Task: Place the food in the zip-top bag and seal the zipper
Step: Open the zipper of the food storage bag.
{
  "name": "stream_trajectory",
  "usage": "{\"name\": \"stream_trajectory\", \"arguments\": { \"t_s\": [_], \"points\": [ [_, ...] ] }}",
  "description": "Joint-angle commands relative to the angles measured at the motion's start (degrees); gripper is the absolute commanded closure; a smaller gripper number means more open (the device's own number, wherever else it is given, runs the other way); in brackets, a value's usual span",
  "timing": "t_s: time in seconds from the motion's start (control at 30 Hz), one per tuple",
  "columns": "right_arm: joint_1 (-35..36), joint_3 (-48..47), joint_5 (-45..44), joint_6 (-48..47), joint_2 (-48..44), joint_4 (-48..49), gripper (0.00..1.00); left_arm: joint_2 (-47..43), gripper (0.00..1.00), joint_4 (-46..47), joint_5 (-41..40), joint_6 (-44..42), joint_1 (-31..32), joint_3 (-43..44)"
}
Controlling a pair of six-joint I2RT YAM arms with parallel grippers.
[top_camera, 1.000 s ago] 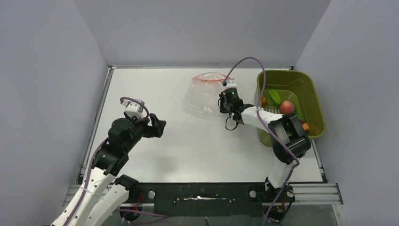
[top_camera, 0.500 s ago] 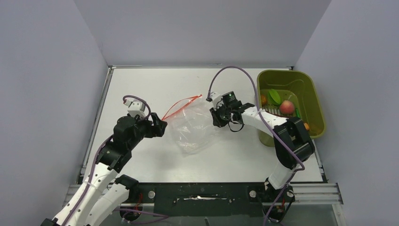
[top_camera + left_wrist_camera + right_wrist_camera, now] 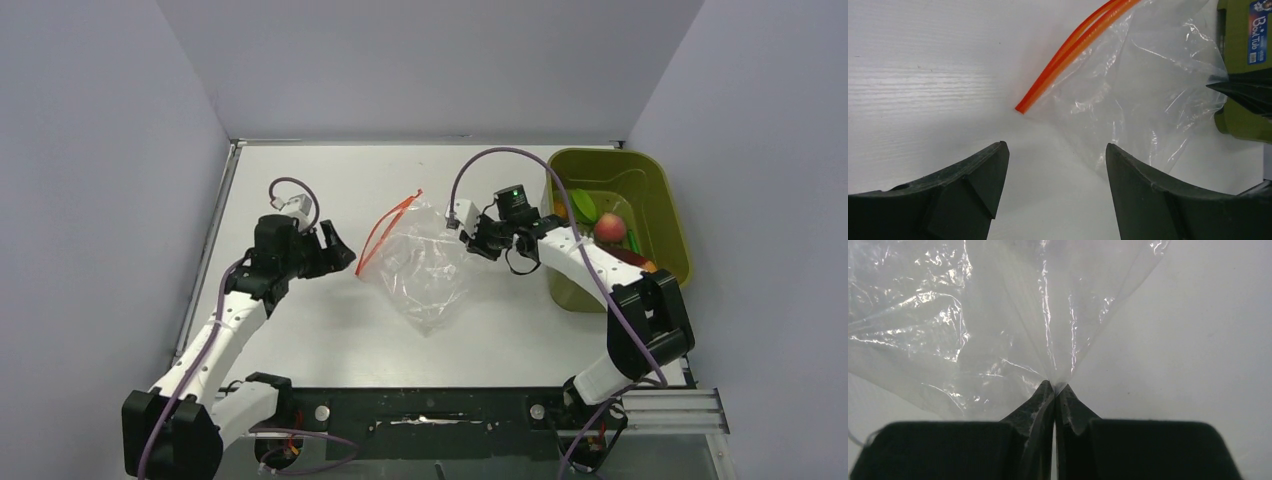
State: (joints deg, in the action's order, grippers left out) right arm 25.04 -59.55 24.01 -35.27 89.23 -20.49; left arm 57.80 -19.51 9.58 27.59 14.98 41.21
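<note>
The clear zip-top bag [image 3: 420, 265] lies mid-table, its red-orange zipper [image 3: 385, 232] along the left edge, mouth facing left. My right gripper [image 3: 472, 243] is shut on the bag's right edge; in the right wrist view the plastic [image 3: 998, 325] fans out from my closed fingertips [image 3: 1054, 388]. My left gripper [image 3: 340, 255] is open and empty just left of the zipper; in the left wrist view the zipper's end [image 3: 1068, 55] lies ahead of my gripper [image 3: 1055, 155]. The food sits in the olive tub: a green slice [image 3: 584, 205], a pink-red ball [image 3: 610, 227], orange bits [image 3: 650, 267].
The olive-green tub [image 3: 660, 200] stands at the right side of the table, beside my right arm; its wall shows in the left wrist view [image 3: 1243, 50]. Grey walls enclose the table on three sides.
My right gripper dragged the bag from the back of the table towards the middle and turned its mouth leftward. My left arm came down towards the zipper's end.
</note>
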Motion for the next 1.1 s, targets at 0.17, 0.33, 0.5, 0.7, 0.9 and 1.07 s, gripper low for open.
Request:
{"name": "stream_trajectory", "arguments": {
  "t_s": [0.17,0.33,0.5,0.7,0.9,1.07],
  "points": [
    [-0.15,-9.05,3.43,-16.19,5.22,-8.01,0.91,3.06,0.29,23.24,20.63,3.84,-5.75,-2.51],
    [0.03,-8.74,5.09,-20.08,4.64,-6.34,0.92,7.19,0.29,23.64,18.81,3.71,-5.75,-1.35],
    [0.50,-8.47,6.49,-24.28,4.77,-5.86,0.92,13.65,0.29,22.02,19.99,2.27,-5.84,1.42],
    [1.26,-5.63,7.65,-26.49,1.96,-2.78,0.93,18.44,0.29,25.64,21.83,2.93,-5.93,2.96],
    [2.53,-6.30,7.47,-28.06,1.54,-3.59,0.93,24.29,0.29,30.33,30.31,3.51,-6.56,5.52],
    [3.67,-6.91,7.50,-28.63,1.94,-3.62,0.93,27.84,0.30,31.26,30.33,2.87,-7.66,7.37]
  ]
}}
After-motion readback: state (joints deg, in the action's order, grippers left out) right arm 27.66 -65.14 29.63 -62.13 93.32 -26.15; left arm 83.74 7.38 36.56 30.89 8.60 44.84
